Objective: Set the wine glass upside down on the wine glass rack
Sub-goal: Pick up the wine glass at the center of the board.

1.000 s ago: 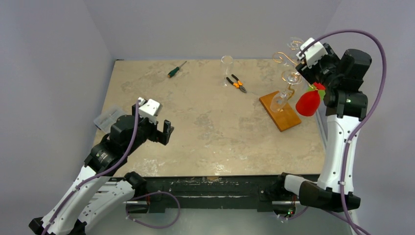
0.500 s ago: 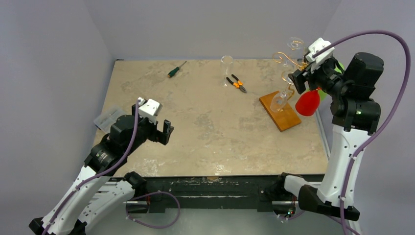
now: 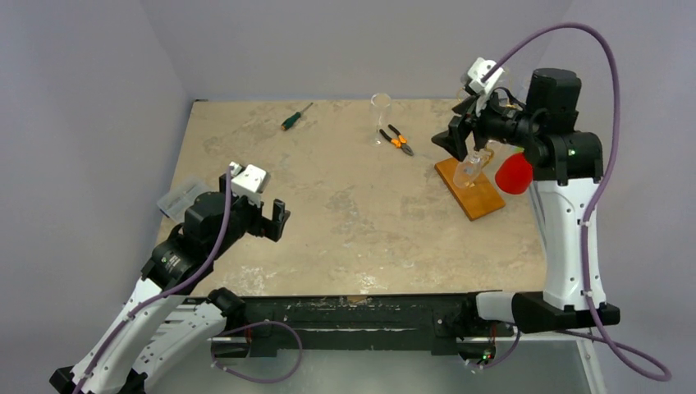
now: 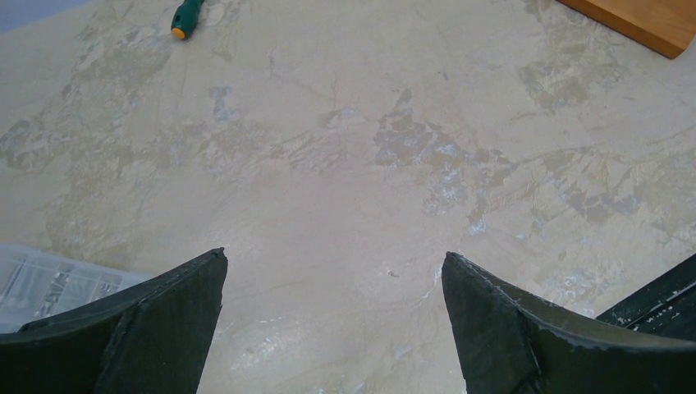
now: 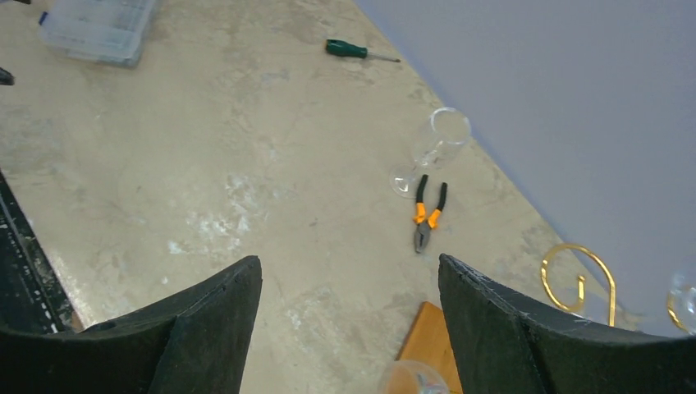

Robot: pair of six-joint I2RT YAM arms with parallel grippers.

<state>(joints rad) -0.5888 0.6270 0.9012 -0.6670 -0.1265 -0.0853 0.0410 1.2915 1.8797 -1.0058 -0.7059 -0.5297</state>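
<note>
Wine glass rack point(image 3: 480, 197): orange-brown wood base, smooth, satin sheen; gold metal wire point(image 5: 579, 275), glossy. Table point(image 3: 345, 213) beneath the rack: beige mottled stone-look top, matt. Wine glass point(image 5: 435, 144) left of the rack: clear, shiny. Pliers point(image 5: 427, 215) beside that glass: orange-and-black grips, dull grey metal nose. Left gripper point(image 4: 334, 253) fingers point(image 4: 156, 328): black, matt, rough-edged.

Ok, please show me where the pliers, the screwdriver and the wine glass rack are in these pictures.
pliers point(image 5: 421, 238), right wrist view, on the metal head.
screwdriver point(image 5: 345, 49), right wrist view, on the green handle.
wine glass rack point(image 3: 481, 199), top external view, on the bare wooden base.
</note>
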